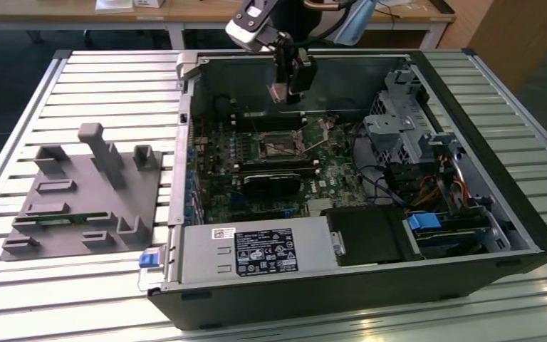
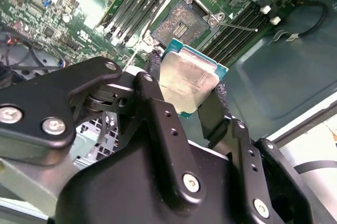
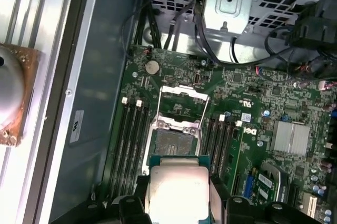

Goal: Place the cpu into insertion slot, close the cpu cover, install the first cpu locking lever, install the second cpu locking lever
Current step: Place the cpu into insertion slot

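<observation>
Two black jaws pinch the small flat square cpu (image 2: pixel 187 79), dull silver metal on top, by opposite edges and hold it in the air above the green motherboard (image 3: pixel 247 129). Below it and apart from it, the square insertion slot (image 3: pixel 174 142) lies uncovered, its contact field showing. The thin silvery cpu cover (image 3: pixel 181 98), a frame plate with a square window, is swung open off the slot and sits at its edge. In the exterior view the chip hangs at about twelve o'clock from the slot, inside the open black computer case (image 1: pixel 350 299). A grey plastic fixture (image 1: pixel 83 192) rests on the slatted white table (image 1: pixel 93 71), at nine o'clock from the case.
</observation>
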Robot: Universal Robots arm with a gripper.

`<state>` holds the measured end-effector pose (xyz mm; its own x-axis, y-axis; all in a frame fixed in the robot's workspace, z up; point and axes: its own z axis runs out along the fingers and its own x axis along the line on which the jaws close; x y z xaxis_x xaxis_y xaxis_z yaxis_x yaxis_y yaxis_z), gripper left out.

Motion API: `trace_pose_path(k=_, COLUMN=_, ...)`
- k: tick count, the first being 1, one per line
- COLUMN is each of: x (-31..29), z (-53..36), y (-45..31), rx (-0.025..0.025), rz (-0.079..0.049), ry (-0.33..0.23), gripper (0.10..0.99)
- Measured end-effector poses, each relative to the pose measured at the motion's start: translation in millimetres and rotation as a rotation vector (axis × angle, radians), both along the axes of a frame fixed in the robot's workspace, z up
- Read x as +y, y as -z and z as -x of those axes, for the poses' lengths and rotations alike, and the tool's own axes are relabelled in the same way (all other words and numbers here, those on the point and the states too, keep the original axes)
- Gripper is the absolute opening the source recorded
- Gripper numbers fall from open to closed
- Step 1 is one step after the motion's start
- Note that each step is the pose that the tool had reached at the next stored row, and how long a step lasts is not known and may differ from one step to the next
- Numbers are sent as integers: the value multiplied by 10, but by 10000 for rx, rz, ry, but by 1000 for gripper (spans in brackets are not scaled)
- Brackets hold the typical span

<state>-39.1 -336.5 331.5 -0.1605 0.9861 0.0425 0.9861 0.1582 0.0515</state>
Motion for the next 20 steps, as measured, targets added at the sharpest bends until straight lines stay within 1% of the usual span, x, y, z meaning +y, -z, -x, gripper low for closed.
trace_pose_path(k=4, x=2, z=0, y=21, rx=11, rz=-1, ry=330, gripper=537)
trace_pose_path(k=9, x=2, z=0, y=57, rx=16, rz=0, ry=436, gripper=537)
trace_pose_path(k=14, x=4, z=0, y=115, rx=38, rz=5, ry=552, gripper=537)
trace_pose_path(k=18, x=10, z=0, y=164, rx=62, rz=19, ry=885, gripper=537)
trace_pose_path(k=20, x=12, z=0, y=186, rx=67, rz=20, ry=1019, gripper=537)
